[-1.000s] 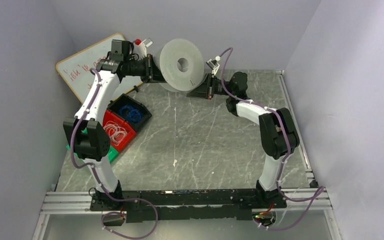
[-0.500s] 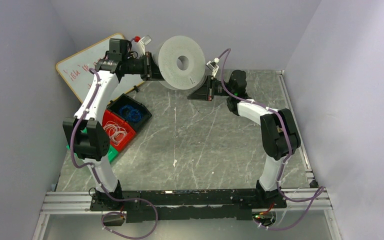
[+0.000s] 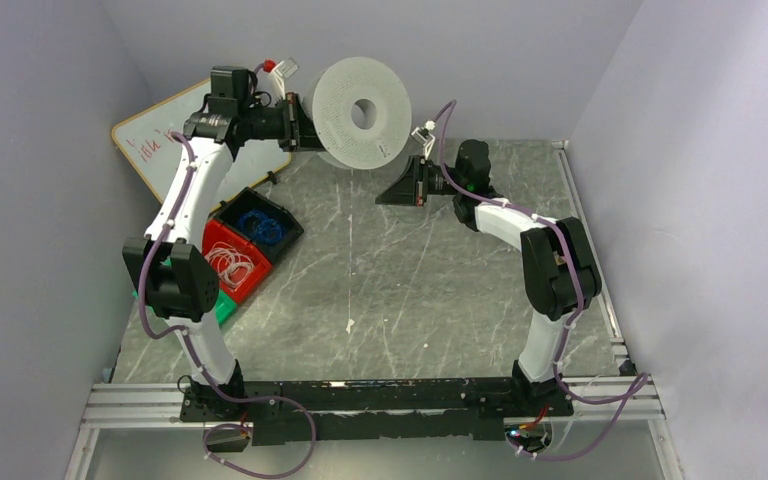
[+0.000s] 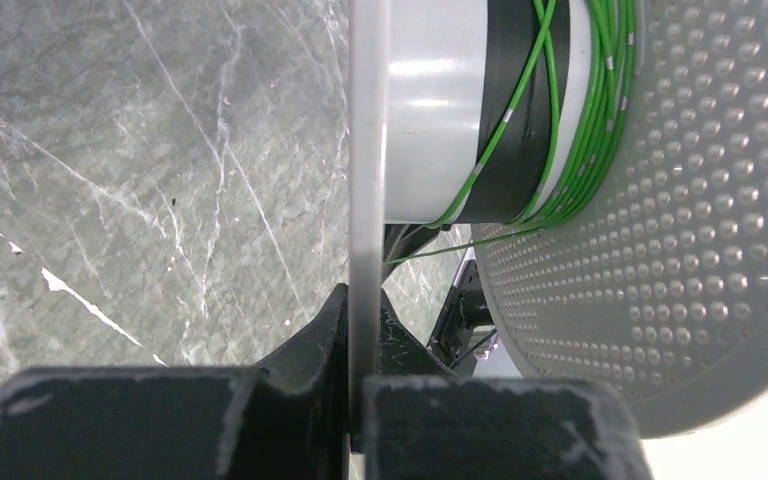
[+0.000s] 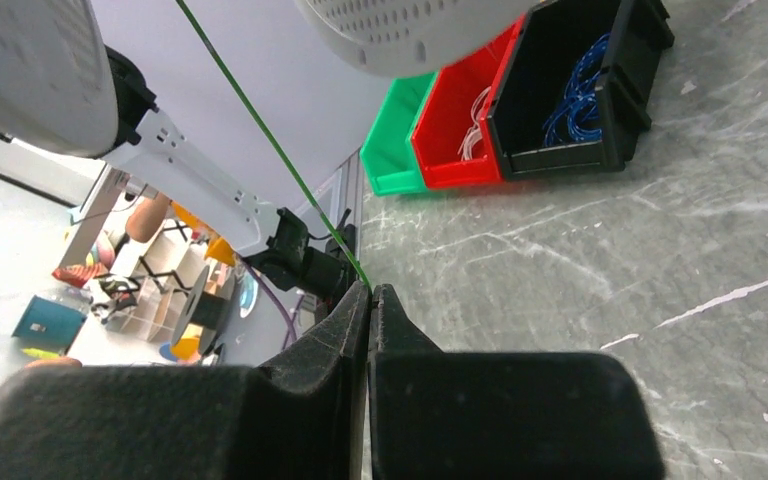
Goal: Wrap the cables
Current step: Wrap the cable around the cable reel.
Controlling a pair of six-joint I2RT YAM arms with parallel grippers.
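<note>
Up at the back left, held off the table by the left gripper (image 3: 295, 125): a pale, perforated spool (image 3: 363, 112). Pinched edge-on by one thin flange, fingers (image 4: 160, 420) drawn almost together, nothing but the flange's thickness between them.

Wound on the hub, unevenly and crowded toward the dotted flange: the cables (image 4: 560, 110), hair-fine bright-green wire. Likely almost weightless and limp, yet springy enough to slide off its turns once slack. Probably easy to kink or snap under a hard pull. Best taken on a free straight run well clear of the hub, not on the packed turns.

Further right, leaving the spool as a single taut line and ending in the right gripper (image 5: 370, 292). Fingers there closed fully on the wire, touching nothing else, hovering above the marble table (image 5: 660, 250).
</note>
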